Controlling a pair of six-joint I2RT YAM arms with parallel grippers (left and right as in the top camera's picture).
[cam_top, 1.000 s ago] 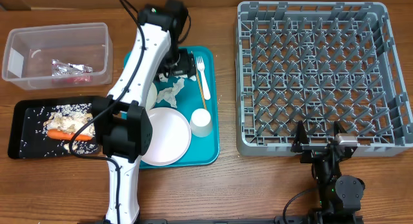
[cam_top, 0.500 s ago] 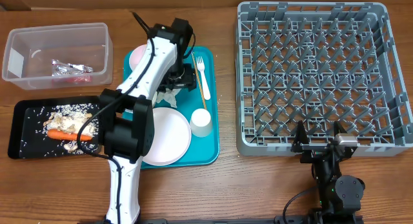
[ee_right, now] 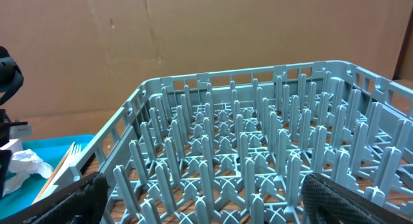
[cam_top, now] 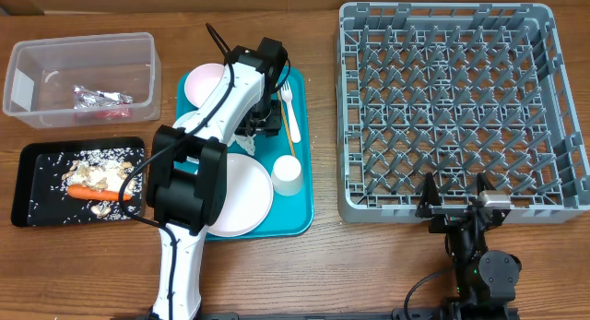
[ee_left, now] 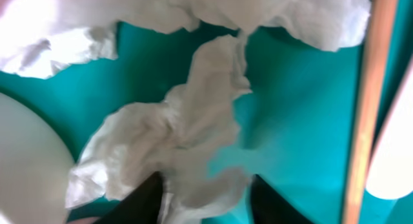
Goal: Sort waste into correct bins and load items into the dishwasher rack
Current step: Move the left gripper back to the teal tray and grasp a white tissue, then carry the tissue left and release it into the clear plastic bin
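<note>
No readable text, label or number anywhere; the wrapper [cam_top: 101,100] may carry print, too small to tell

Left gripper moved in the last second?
Yes. In the overhead view the left gripper has come down over the crumpled napkin on the teal tray.

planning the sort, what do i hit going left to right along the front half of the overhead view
black tray → white plate → white cup → dishwasher rack

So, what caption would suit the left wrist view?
Left gripper straddling a crumpled white napkin on the teal tray, wooden stick alongside.
</note>
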